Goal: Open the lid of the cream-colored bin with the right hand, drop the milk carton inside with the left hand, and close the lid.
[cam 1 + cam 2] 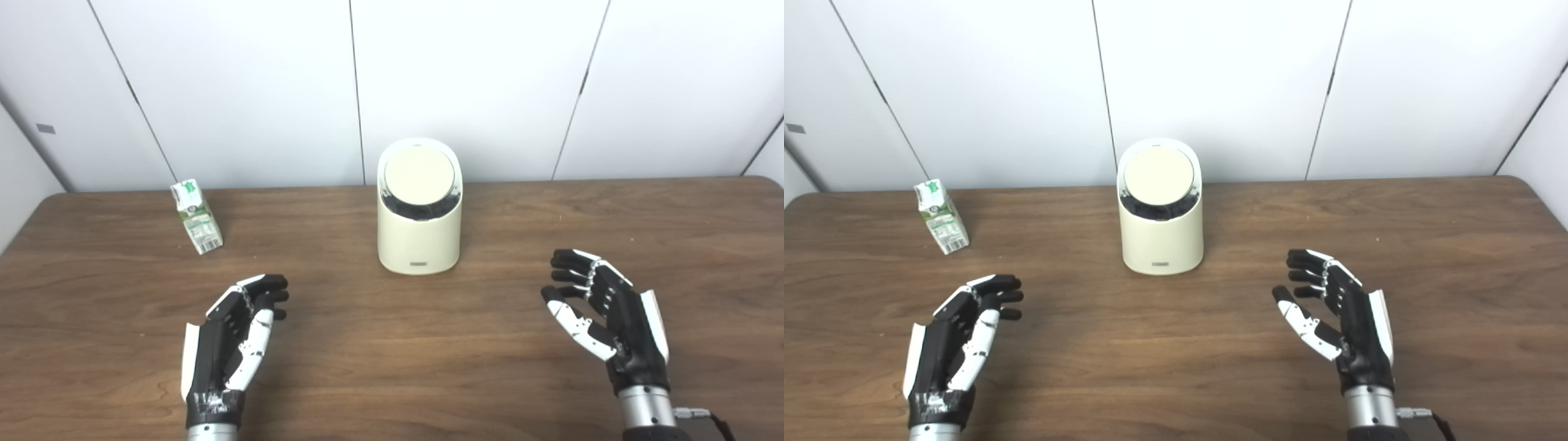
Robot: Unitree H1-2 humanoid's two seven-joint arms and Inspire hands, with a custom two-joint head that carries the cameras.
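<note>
A cream-colored bin (419, 236) stands at the middle back of the wooden table (392, 367). Its round lid (419, 173) is down and tilted toward me, with a dark gap along its lower edge. A small green and white milk carton (197, 216) stands at the back left, apart from the bin. My left hand (236, 334) is open and empty at the front left, below the carton. My right hand (603, 315) is open and empty at the front right, to the right of and nearer than the bin.
White wall panels (465, 79) rise right behind the table's far edge. The table's rounded back right corner (762, 180) shows at the right. Nothing else stands on the table.
</note>
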